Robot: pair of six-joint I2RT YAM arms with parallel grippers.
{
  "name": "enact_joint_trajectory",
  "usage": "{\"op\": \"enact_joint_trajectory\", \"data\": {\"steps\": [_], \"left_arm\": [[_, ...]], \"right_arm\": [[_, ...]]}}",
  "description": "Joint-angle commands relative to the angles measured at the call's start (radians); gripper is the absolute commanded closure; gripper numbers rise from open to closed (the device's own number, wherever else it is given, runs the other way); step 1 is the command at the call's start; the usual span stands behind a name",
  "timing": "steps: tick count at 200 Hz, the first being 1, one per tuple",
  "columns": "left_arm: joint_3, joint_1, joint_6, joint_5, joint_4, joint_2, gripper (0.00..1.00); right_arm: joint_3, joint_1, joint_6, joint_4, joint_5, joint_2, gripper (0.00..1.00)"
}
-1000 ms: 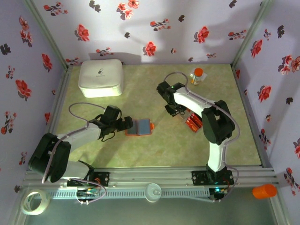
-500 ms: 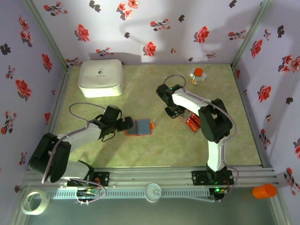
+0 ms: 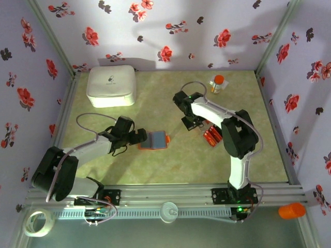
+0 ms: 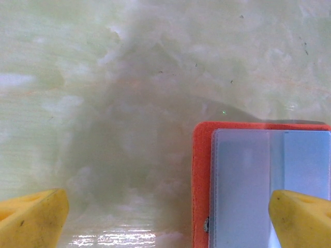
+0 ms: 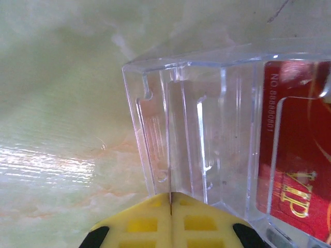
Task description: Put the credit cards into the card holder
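Observation:
The card holder lies open on the table, an orange-red square with blue-grey pockets. My left gripper sits low at its left edge, open; one yellow fingertip is over the pocket, the other over bare table. The red credit cards lie in a clear plastic case, with one glossy red card showing at the right. My right gripper is shut on a thin clear wall of that case, seen edge-on. No black cards are in sight.
A big white rounded box stands at the back left. A small bottle with an orange cap is at the back right. Flowered walls enclose the table. A tape roll and an orange cup lie beyond the front rail.
The right wrist has shifted slightly and the red cards have slid a little to the left. The left arm and card holder have not moved.

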State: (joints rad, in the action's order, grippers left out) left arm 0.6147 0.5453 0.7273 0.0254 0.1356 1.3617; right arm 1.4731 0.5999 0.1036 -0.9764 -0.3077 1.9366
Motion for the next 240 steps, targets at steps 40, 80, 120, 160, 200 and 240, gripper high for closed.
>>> {"op": "enact_joint_trajectory", "data": {"steps": [40, 80, 120, 160, 200, 240], "left_arm": [[0.058, 0.009, -0.025, 0.027, 0.051, -0.003, 0.0], [0.078, 0.01, -0.053, 0.036, 0.088, 0.0, 0.0], [0.103, 0.035, -0.09, 0.079, 0.145, 0.01, 0.0], [0.124, 0.07, -0.111, 0.129, 0.187, 0.04, 0.0], [0.112, 0.083, -0.102, 0.166, 0.203, 0.054, 0.0], [0.097, 0.085, -0.087, 0.192, 0.21, 0.062, 0.0]], "right_arm": [[0.099, 0.021, -0.01, -0.058, 0.041, -0.127, 1.0], [0.077, 0.03, 0.077, 0.042, 0.224, -0.223, 1.0], [-0.132, 0.028, 0.315, 0.428, 0.529, -0.33, 1.0], [-0.431, 0.03, 0.651, 1.002, 0.727, -0.335, 1.0], [-0.596, 0.044, 0.794, 1.346, 0.745, -0.294, 1.0], [-0.677, 0.063, 0.877, 1.538, 0.751, -0.227, 1.0]]}}
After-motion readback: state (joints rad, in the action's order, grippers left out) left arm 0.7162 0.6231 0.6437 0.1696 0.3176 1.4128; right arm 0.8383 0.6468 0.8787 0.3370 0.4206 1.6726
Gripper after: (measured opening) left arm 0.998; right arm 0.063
